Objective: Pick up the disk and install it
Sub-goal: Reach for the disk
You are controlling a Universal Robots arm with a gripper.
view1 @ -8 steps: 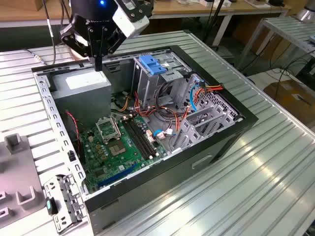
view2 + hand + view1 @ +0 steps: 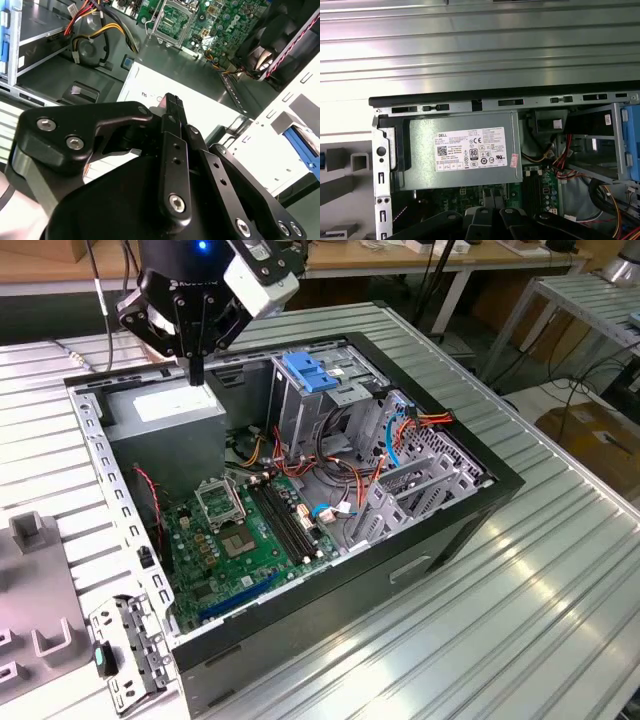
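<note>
disk (image 2: 300, 143): probably the blue-edged slab at the right edge of the second wrist view, beyond the case wall (image 2: 270, 107). It's cut off by the frame and I can't make out the label. end effector (image 2: 197, 372) is upper left in the exterior view, fingers pressed together and empty, just above the grey power supply box (image 2: 165, 415).

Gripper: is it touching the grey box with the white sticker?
Cannot tell. In the exterior view the gripper sits right at the top edge of the grey box; neither contact nor a gap shows plainly.

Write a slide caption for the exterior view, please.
Gripper poised over the grey power supply in the open computer case.
</note>
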